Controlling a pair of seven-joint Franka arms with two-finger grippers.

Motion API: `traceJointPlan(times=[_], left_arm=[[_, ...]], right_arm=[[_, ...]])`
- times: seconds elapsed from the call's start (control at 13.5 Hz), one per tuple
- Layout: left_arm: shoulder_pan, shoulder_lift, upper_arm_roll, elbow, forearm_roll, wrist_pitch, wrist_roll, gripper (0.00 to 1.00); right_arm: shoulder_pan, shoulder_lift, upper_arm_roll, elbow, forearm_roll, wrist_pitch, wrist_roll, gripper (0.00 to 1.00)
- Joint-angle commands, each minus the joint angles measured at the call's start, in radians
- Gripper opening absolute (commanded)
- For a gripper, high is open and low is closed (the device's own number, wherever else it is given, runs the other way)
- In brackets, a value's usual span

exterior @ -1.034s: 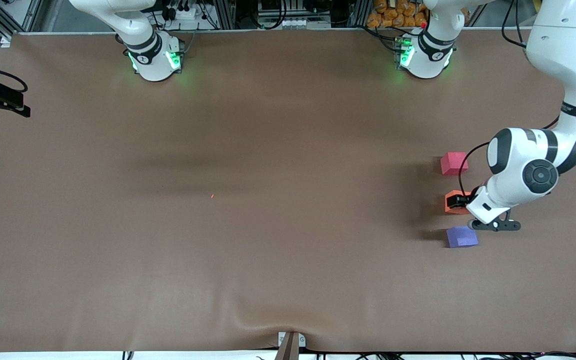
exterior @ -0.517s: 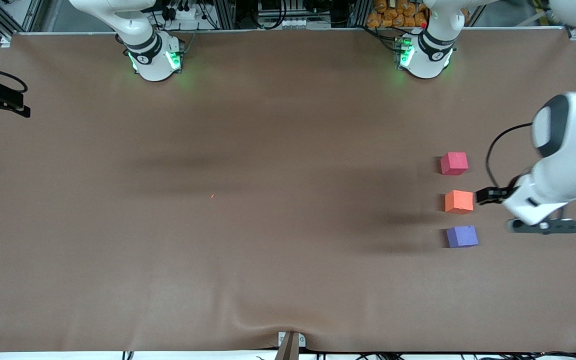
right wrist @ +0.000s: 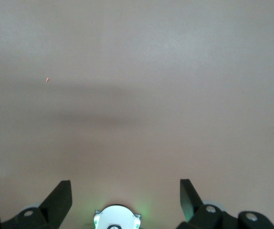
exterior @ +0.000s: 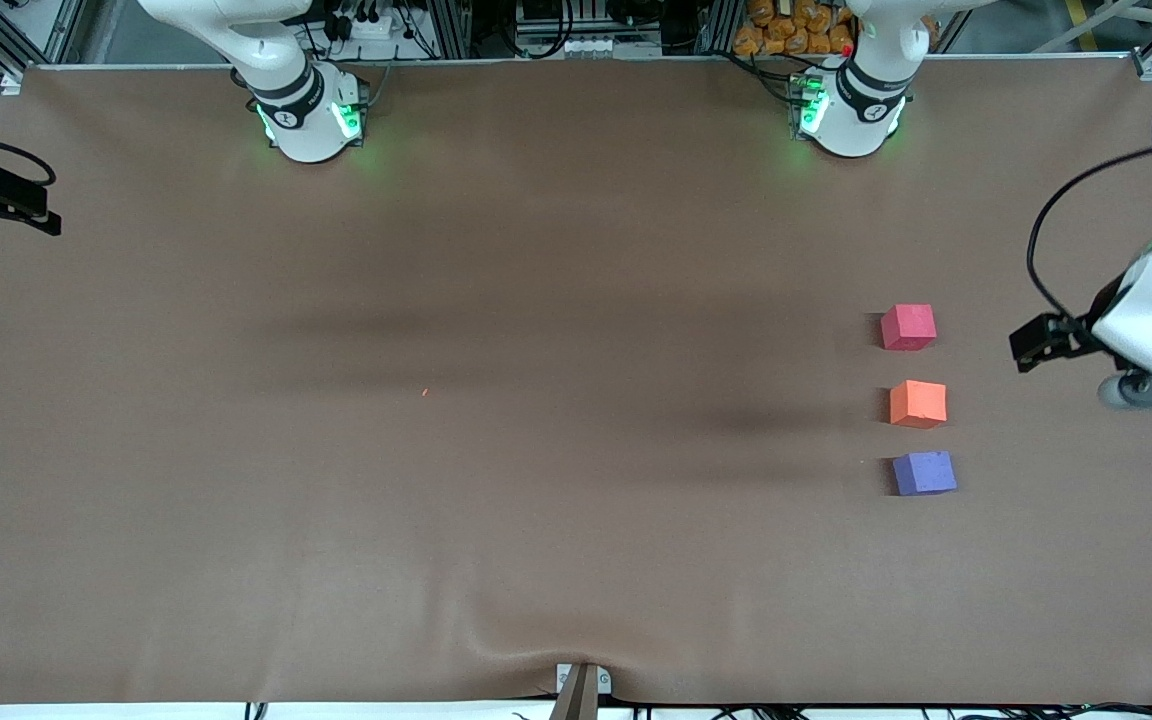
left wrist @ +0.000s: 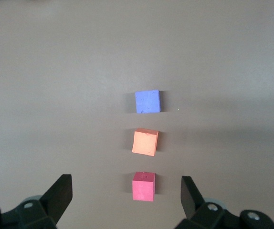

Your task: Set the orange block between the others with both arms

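The left end effector [exterior: 1033,342] has let go and backed off, wide and empty; the orange block [exterior: 918,403] sits between the red [exterior: 908,326] and purple [exterior: 924,472] blocks, so placement looks done. The right end effector [right wrist: 125,200] waits, wide, over bare counter [right wrist: 137,71].

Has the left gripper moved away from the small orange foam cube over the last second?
Yes. The left gripper, fingers open, has drawn back from the small orange foam cube toward the left arm's end of the table.

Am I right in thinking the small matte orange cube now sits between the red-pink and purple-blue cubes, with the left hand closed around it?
Not quite. The small matte orange cube does sit between the red-pink cube and the purple-blue cube, but the left hand is open and holds nothing, off toward the left arm's end of the table. The front view shows this, and the left wrist view confirms it.
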Motion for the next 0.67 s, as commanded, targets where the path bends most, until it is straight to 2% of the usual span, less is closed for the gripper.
traceJointPlan(times=[0.0,0.15,0.44,0.59], left_arm=[[0.0,-0.083,0.008,-0.013,-0.057,-0.056,-0.004,1.0],[-0.042,-0.124,0.033,-0.034,-0.099,-0.078,-0.01,1.0],[-0.19,-0.204,0.221,-0.132,-0.2,-0.096,-0.01,1.0],[-0.201,-0.212,0.228,-0.134,-0.199,-0.121,-0.016,1.0]], right_arm=[[0.002,-0.002,-0.003,0.0,0.012,-0.004,-0.008,1.0],[0.002,-0.002,-0.005,0.0,0.012,-0.004,-0.008,1.0],[0.002,-0.002,-0.005,0.0,0.012,-0.002,-0.008,1.0],[0.002,-0.002,-0.005,0.0,0.012,-0.002,-0.008,1.0]])
